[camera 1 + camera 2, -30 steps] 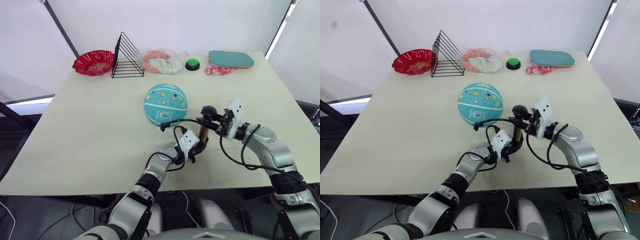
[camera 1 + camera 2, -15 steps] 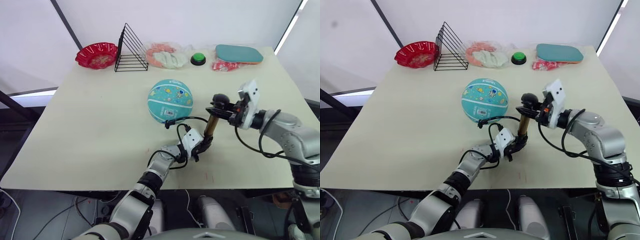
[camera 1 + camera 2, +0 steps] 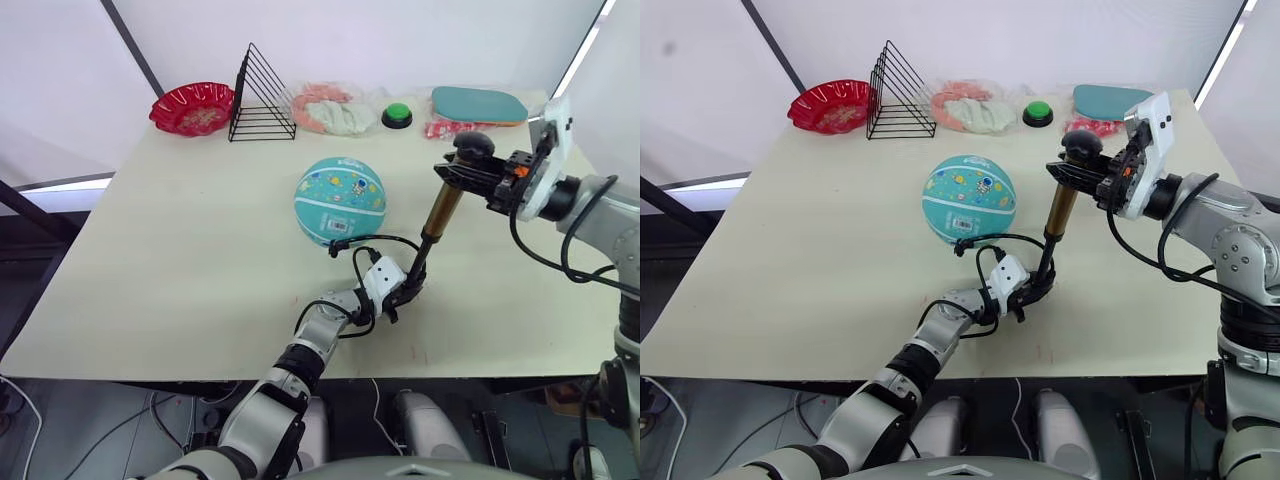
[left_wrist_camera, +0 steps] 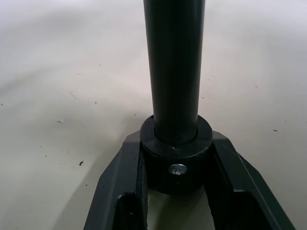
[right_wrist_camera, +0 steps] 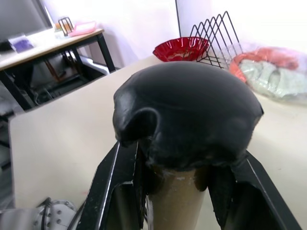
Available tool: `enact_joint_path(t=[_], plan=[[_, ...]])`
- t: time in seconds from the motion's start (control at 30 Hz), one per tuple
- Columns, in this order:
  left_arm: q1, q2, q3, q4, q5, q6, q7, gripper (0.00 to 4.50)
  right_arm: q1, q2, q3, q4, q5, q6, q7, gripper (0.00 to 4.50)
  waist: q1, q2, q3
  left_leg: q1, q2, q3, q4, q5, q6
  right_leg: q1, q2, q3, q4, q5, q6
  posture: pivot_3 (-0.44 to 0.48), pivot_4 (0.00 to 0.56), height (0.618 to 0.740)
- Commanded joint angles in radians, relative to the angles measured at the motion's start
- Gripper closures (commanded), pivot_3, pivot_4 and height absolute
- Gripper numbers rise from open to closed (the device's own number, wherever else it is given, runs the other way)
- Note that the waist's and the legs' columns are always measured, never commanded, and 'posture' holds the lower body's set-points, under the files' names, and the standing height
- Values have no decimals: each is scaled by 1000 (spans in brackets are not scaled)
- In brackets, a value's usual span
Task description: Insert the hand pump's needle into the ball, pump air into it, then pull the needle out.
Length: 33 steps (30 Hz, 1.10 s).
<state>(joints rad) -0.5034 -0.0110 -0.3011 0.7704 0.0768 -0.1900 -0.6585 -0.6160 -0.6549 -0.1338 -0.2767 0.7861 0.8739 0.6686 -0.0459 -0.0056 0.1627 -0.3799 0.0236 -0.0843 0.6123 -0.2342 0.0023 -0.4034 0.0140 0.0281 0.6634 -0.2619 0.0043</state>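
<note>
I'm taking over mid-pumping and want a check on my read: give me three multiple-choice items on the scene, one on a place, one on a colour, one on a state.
1. Where is the ball?
A. in the red bowl
B. on the table, beyond the left pincer
C. in the wire rack

2. What colour is the round button?
A. green
B. yellow
C. white

3. How does the hand pump stand?
A. lying flat
B. base held by the left pincer, handle raised by the right pincer
C. untouched

Answers: 1 B, it sits on bare table. 2 A, its top is green. 3 B, the thin rod shows below the gold barrel.
</note>
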Motion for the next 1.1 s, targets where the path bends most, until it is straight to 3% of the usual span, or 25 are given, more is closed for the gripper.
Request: enact_joint_path(t=[0.03, 0.3, 0.5, 0.93, 1.1], plan=[[51, 26, -10, 54, 20, 46, -7, 3447, 94, 28, 110, 60, -131, -84, 3, 3385, 0, -3, -3, 0, 0, 0, 0, 0, 0, 0, 0, 0, 0, 0, 0, 0, 150, 740], [67, 40, -5, 15, 12, 65, -1, 3448, 264, 135, 317, 249, -336, -312, 46, 3385, -24, -9, -17, 4, 3, 0, -1, 0, 0, 8, 2, -1, 0, 0, -1, 0, 150, 740], [76, 45, -1, -16, 9, 81, 2, 3448, 309, 209, 390, 449, -443, -464, 79, 3385, -27, -9, -17, 20, 3, -1, -5, 0, 0, 19, 2, -1, -1, -4, -6, 0, 150, 740], [69, 48, 10, -48, 2, 99, -3, 3448, 277, 219, 327, 348, -411, -438, 76, 3385, -26, -9, -18, 24, 7, -1, -8, 0, 0, 22, 5, -3, -1, -5, -8, 0, 150, 740], [77, 49, 5, -48, 5, 111, -9, 3448, 220, 195, 216, 185, -318, -362, 50, 3385, -24, -6, -14, 21, 7, -1, -8, 0, 0, 20, 5, -3, -1, -5, -8, 0, 150, 740]])
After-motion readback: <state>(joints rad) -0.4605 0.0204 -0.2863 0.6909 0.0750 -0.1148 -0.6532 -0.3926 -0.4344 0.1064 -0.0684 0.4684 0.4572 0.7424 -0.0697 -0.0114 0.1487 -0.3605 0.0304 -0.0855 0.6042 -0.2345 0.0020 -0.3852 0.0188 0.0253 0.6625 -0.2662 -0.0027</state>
